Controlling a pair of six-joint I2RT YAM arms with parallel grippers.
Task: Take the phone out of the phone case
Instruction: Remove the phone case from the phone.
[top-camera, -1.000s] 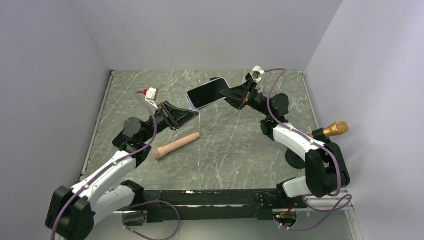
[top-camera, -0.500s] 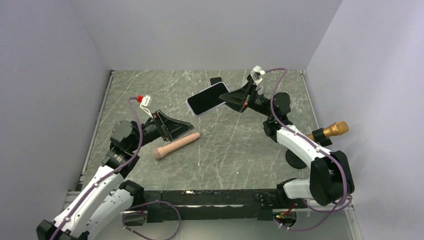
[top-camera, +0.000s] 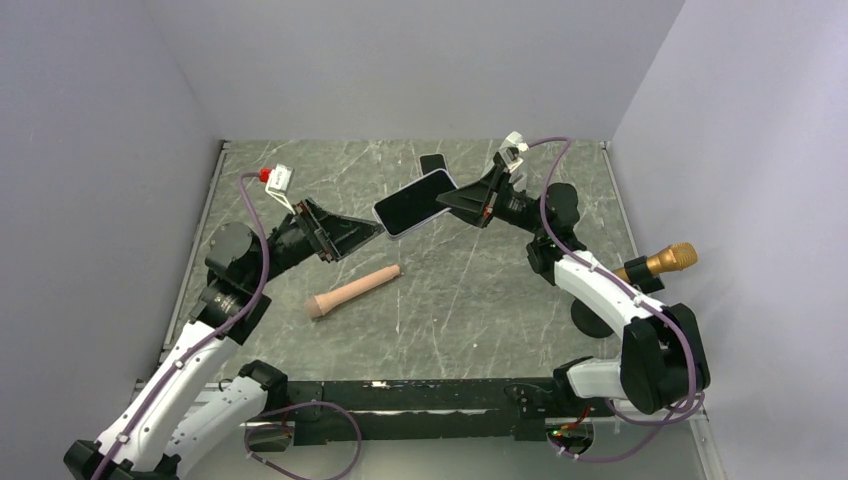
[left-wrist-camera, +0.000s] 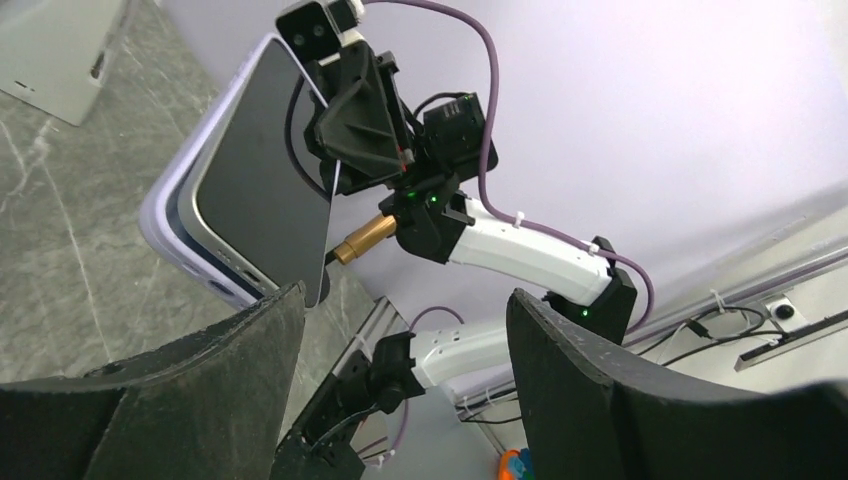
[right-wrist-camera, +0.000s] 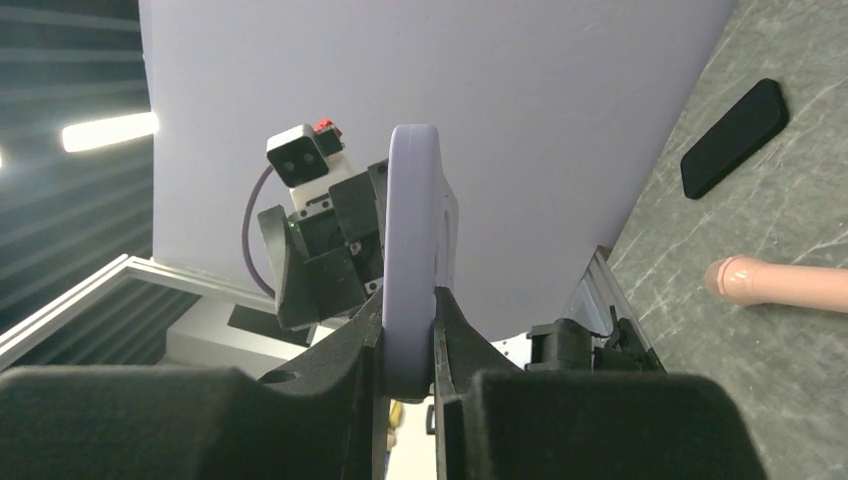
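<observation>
The phone (top-camera: 412, 201), black screen up, sits in a lavender case (top-camera: 426, 221) and is held in the air over the table's back middle. My right gripper (top-camera: 447, 199) is shut on its right end. In the right wrist view the case (right-wrist-camera: 410, 240) stands edge-on between the fingers of the right gripper (right-wrist-camera: 408, 335). My left gripper (top-camera: 374, 231) is open and empty just left of the phone's lower corner. In the left wrist view the left gripper (left-wrist-camera: 400, 330) stands wide open. There the phone (left-wrist-camera: 265, 170) and the case's rim (left-wrist-camera: 165, 215) lie just beyond the left fingertip (left-wrist-camera: 285, 300).
A pink tapered cylinder (top-camera: 355, 290) lies on the marble table below the left gripper; it also shows in the right wrist view (right-wrist-camera: 780, 283). A small black slab (top-camera: 432, 162) lies at the back. A gold-headed object (top-camera: 660, 262) stands by the right arm. Walls enclose three sides.
My left arm has swung away from the pink cylinder and up toward the phone's lower left corner. The right gripper has kept its hold, with the phone shifted slightly down and left.
</observation>
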